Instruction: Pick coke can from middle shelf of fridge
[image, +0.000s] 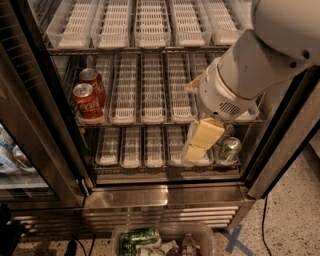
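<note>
Reaching down from upper right, arm (250, 65) holds gripper (201, 142) before the lower racks (130, 165); it is fully open. Coke can (86, 102): leftmost tray of middle shelf (150, 122), well apart from gripper.
</note>
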